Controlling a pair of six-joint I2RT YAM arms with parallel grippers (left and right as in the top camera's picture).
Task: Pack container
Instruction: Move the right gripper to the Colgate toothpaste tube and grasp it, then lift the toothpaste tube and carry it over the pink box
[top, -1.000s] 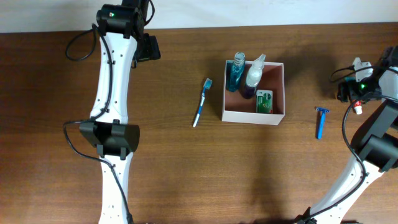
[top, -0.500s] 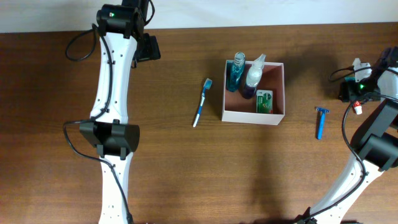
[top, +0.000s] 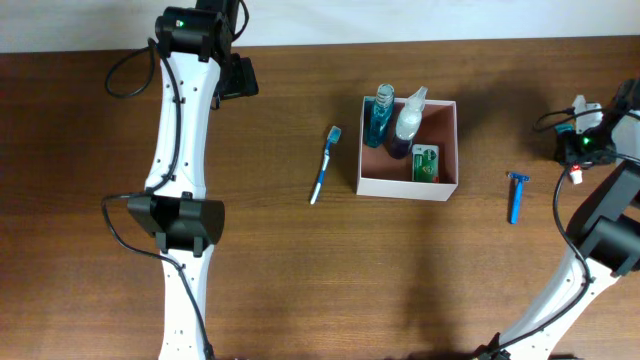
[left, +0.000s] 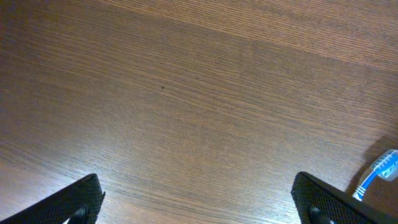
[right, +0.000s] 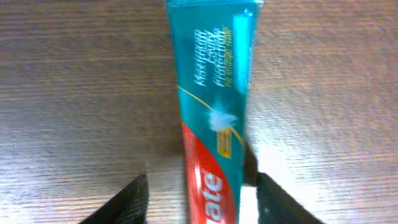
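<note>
The container, a square white box with a pink inside, stands at centre right. It holds a blue bottle, a spray bottle and a green packet. My right gripper is at the far right, open, with its fingers on either side of a teal and red toothpaste tube lying on the table; in the right wrist view the fingers stand apart from the tube. My left gripper is at the back left, wide open and empty.
A blue toothbrush lies left of the container; its head shows in the left wrist view. A blue razor lies between the container and the right arm. The table's far edge runs along the top.
My right gripper has shifted a little to the right over the toothpaste. The left arm and the other items have not moved.
</note>
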